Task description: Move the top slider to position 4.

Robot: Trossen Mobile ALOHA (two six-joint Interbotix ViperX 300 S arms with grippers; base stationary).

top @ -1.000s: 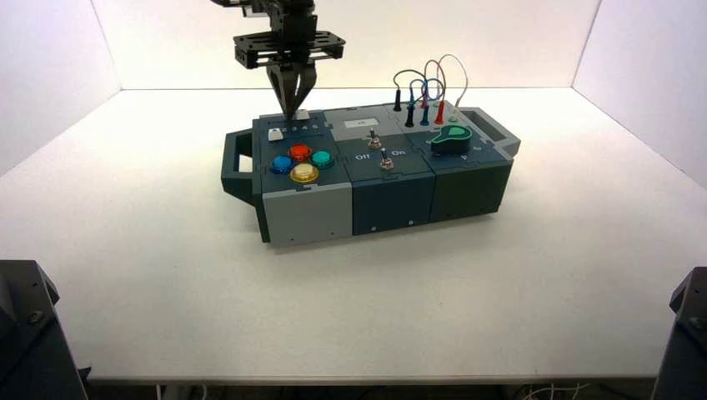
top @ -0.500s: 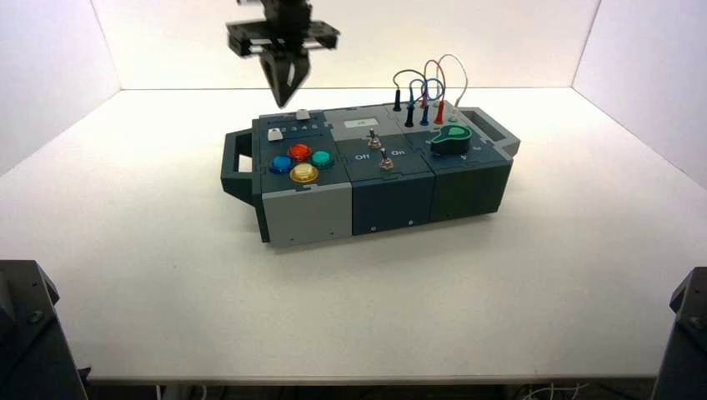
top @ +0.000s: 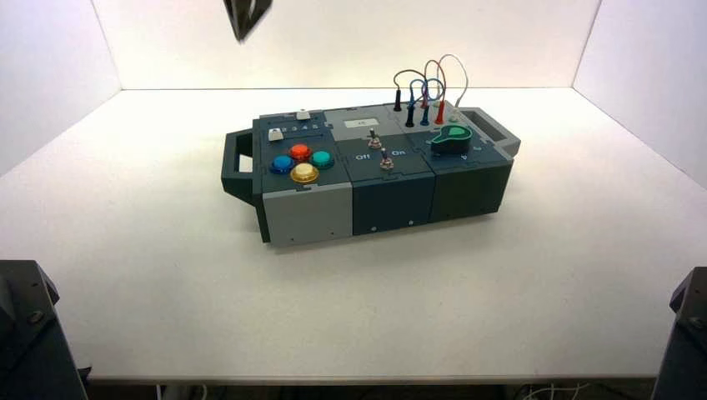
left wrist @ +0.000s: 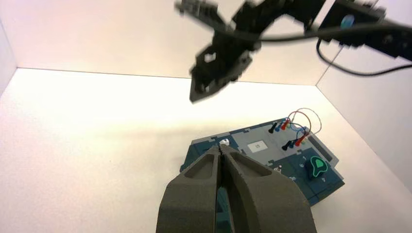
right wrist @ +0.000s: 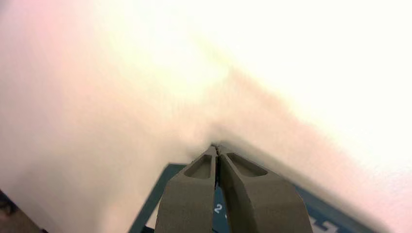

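While your right hand (top: 244, 17) hangs high above the back left part of the box (top: 392, 200), touching nothing, its fingers are pressed together and hold nothing; in the high view only its dark tip shows at the top edge; its own wrist view looks down past the shut fingertips at a corner of the dark blue panel. Your left hand (left wrist: 221, 150) is raised high on the near side of the box, fingers likewise closed and empty, well apart from every control. The top slider (top: 303, 114) sits on the back edge of the box's left module, behind the four coloured push-buttons (top: 302, 162) and just behind the squarer white knob (top: 273, 133); you cannot read which digit it stands at. The box rests on the white bench (top: 167, 275).
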